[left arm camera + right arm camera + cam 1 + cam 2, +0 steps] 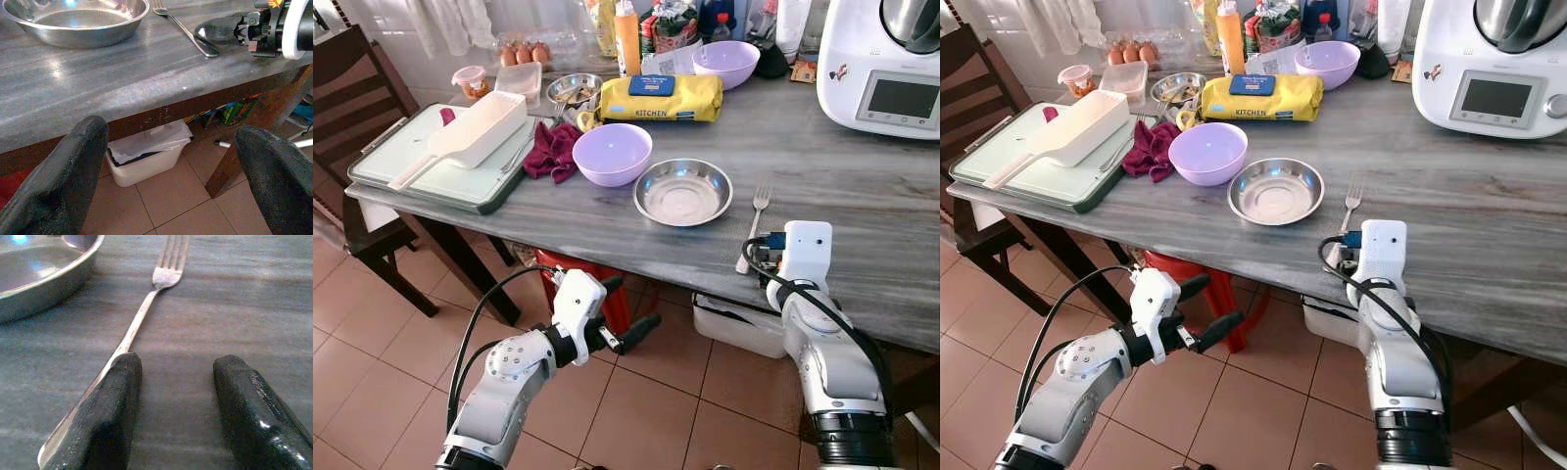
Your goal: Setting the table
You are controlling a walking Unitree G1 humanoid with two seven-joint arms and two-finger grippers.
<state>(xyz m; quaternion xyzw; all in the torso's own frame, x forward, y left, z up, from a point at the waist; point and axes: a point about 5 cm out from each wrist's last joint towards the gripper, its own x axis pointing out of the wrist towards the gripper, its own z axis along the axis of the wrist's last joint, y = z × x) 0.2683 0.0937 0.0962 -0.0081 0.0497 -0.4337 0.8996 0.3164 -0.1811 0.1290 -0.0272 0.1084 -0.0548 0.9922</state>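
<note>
1. While the grey table (862,196) is seen from the head camera, the right gripper (173,396) is found low over its near edge, with its two black fingers (105,421) spread apart and nothing clamped between them.
2. A fork (754,227) is laid flat on the table, with its tines pointing away from the robot; its handle end is just beside one finger of the right gripper, outside the gap, and whether it is touched cannot be told.
3. A steel plate (683,191) is placed just to the left of the fork, apart from it.
4. A lilac bowl (612,153) is seen behind the plate to the left, and a dark red cloth (551,149) lies against it.
5. The left gripper (625,315) is held in front of the table edge, over the tiled floor (372,352), with its fingers (63,181) wide apart and empty.
6. A white bin (146,152) is seen under the table.
7. A tray (382,157) with a white scoop (475,132) is set at the far left end.
</note>
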